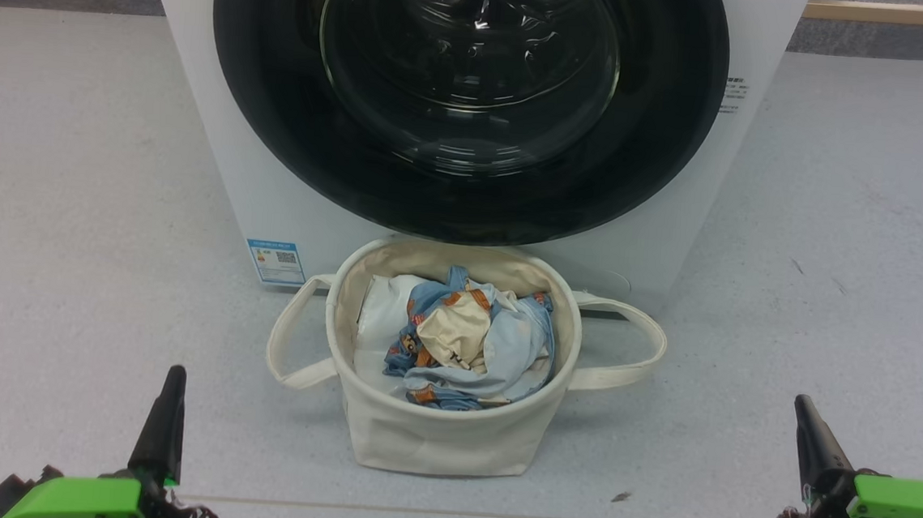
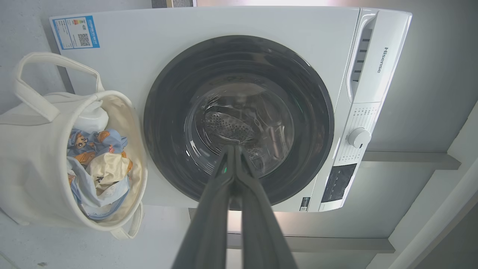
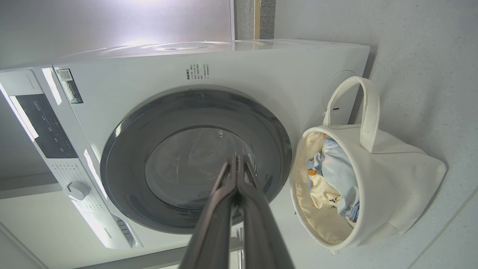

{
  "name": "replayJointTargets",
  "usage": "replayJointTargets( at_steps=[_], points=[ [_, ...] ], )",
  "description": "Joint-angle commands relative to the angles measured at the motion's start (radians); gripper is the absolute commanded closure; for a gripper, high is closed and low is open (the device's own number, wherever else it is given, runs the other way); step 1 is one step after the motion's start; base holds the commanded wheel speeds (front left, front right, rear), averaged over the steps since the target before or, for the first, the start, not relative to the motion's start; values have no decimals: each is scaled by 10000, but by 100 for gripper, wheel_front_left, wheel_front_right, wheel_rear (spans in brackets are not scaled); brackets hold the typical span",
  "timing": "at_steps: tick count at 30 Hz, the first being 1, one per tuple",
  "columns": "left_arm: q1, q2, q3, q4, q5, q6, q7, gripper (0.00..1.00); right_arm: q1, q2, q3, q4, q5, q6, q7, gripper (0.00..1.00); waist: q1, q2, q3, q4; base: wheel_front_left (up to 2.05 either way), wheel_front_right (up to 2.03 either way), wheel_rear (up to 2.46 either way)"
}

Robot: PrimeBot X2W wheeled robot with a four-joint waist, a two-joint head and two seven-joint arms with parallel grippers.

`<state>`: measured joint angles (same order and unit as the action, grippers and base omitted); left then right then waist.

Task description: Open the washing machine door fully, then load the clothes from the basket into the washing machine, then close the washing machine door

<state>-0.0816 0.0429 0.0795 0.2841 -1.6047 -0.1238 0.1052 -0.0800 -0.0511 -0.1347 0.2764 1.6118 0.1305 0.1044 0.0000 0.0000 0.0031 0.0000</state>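
Note:
The white washing machine stands ahead, its round black-rimmed door shut flat against the front. On the floor right before it sits the cream canvas basket holding light blue clothes with orange prints and a cream piece. My left gripper is shut at the lower left, well short of the basket. At the lower right my right gripper is shut too. Both hold nothing. The left wrist view shows the door, basket and gripper; the right wrist view shows the door, basket and gripper.
Grey floor spreads on both sides of the machine. A blue label sits at the machine's lower left corner. The basket's loop handles stick out sideways. The control panel and dial appear in the left wrist view.

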Motion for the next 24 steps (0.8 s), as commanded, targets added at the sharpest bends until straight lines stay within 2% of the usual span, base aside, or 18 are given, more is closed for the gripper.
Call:
replayJointTargets(
  at_steps=[1,24],
  points=[
    [-263,73,340,-392,-42,-69,78,100,-279,9,209,-317,-31,2,88,100,0,0,0,0,0,0,0],
    [-263,73,340,-392,-43,-69,78,100,-279,9,210,-317,-31,2,88,100,0,0,0,0,0,0,0]
  ],
)
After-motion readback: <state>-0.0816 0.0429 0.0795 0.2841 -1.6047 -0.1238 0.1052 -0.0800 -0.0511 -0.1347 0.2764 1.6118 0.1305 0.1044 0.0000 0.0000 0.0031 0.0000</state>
